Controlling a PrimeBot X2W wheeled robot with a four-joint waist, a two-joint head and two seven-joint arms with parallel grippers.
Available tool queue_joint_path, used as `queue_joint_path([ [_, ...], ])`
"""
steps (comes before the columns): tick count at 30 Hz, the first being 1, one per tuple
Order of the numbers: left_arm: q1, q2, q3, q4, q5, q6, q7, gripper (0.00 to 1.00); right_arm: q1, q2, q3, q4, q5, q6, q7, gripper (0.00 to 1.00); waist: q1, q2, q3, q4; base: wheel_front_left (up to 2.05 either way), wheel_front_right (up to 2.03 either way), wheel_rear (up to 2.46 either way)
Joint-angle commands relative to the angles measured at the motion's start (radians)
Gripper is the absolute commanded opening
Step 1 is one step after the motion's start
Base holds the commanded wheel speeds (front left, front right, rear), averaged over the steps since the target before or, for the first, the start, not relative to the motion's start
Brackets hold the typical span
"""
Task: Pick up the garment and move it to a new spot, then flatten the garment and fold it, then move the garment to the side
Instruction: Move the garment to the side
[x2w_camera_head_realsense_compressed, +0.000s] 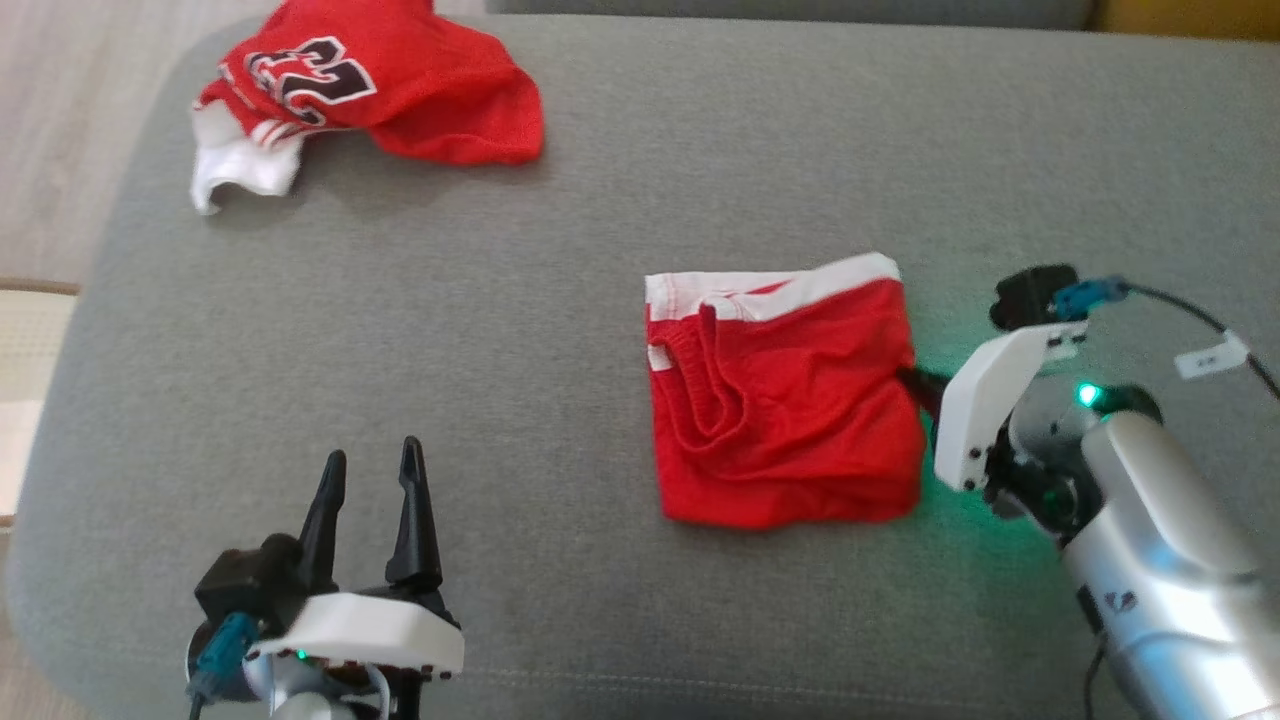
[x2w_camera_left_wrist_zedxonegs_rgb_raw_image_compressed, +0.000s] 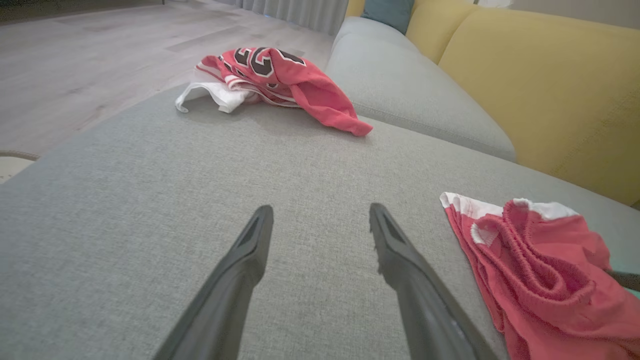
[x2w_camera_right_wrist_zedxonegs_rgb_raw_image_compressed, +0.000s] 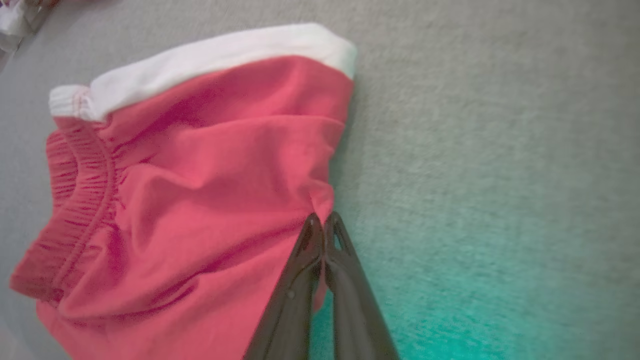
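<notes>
Gripping the folded red shorts (x2w_camera_head_realsense_compressed: 785, 400) by their right edge on the grey cushion (x2w_camera_head_realsense_compressed: 500, 350), the right pincer (x2w_camera_right_wrist_zedxonegs_rgb_raw_image_compressed: 324, 222) is probably preparing to drag them aside; the left pincer (x2w_camera_head_realsense_compressed: 372, 450) is hovering open.

The folded shorts (x2w_camera_head_realsense_compressed: 790, 420) lie right of centre on the sofa cushion (x2w_camera_head_realsense_compressed: 560, 300) before me. My right gripper (x2w_camera_right_wrist_zedxonegs_rgb_raw_image_compressed: 323, 217) touches their right edge. A crumpled jersey (x2w_camera_head_realsense_compressed: 400, 80) lies at the far left corner. My left gripper (x2w_camera_head_realsense_compressed: 372, 450) sits near left, well apart from both.
</notes>
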Motion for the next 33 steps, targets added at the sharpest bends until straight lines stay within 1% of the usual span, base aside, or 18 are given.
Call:
queue_joint_path([
  [1,-0.041,-0.004,0.027,-0.036,0.012,0.003,-0.012,1.0,-0.046,-0.016,0.011,-0.032,0.001,0.007,-0.019,0.0,0.0,0.0,0.013,-0.016,0.0,0.0,0.0],
  [5,-0.051,-0.004,0.034,-0.051,0.03,0.0,-0.012,1.0,-0.079,-0.042,0.001,-0.034,-0.009,0.007,-0.056,0.0,0.0,0.0,0.04,-0.066,0.0,0.0,0.0],
  [8,-0.06,-0.004,0.035,-0.061,0.044,-0.006,-0.012,1.0,-0.103,-0.058,-0.008,-0.038,-0.018,0.007,-0.078,0.0,0.0,0.0,0.062,-0.121,0.0,0.0,0.0],
  [14,-0.092,-0.002,0.046,-0.071,0.08,-0.03,-0.012,1.0,-0.154,-0.083,-0.037,-0.065,-0.038,0.007,-0.126,0.0,0.0,0.0,0.109,-0.261,0.0,0.0,0.0],
  [18,-0.118,0.012,0.05,-0.076,0.102,-0.044,-0.012,1.0,-0.192,-0.091,-0.05,-0.078,-0.058,0.007,-0.141,0.0,0.0,0.0,0.145,-0.358,0.0,0.0,0.0],
  [21,-0.133,0.024,0.05,-0.081,0.116,-0.049,-0.012,1.0,-0.221,-0.086,-0.051,-0.084,-0.07,0.007,-0.147,0.0,0.0,0.0,0.176,-0.427,0.0,0.0,0.0],
  [26,-0.159,0.051,0.046,-0.085,0.134,-0.056,-0.003,1.0,-0.265,-0.061,-0.053,-0.068,-0.083,0.007,-0.167,0.0,0.0,0.0,0.221,-0.513,0.0,0.0,0.0],
  [29,-0.173,0.068,0.043,-0.092,0.141,-0.06,0.01,1.0,-0.289,-0.038,-0.049,-0.046,-0.086,0.007,-0.186,0.0,0.0,0.0,0.239,-0.545,0.0,0.0,0.0],
  [33,-0.186,0.082,0.04,-0.106,0.147,-0.061,0.026,1.0,-0.315,-0.016,-0.042,-0.013,-0.09,0.007,-0.212,0.0,0.0,0.0,0.251,-0.562,0.0,0.0,0.0],
])
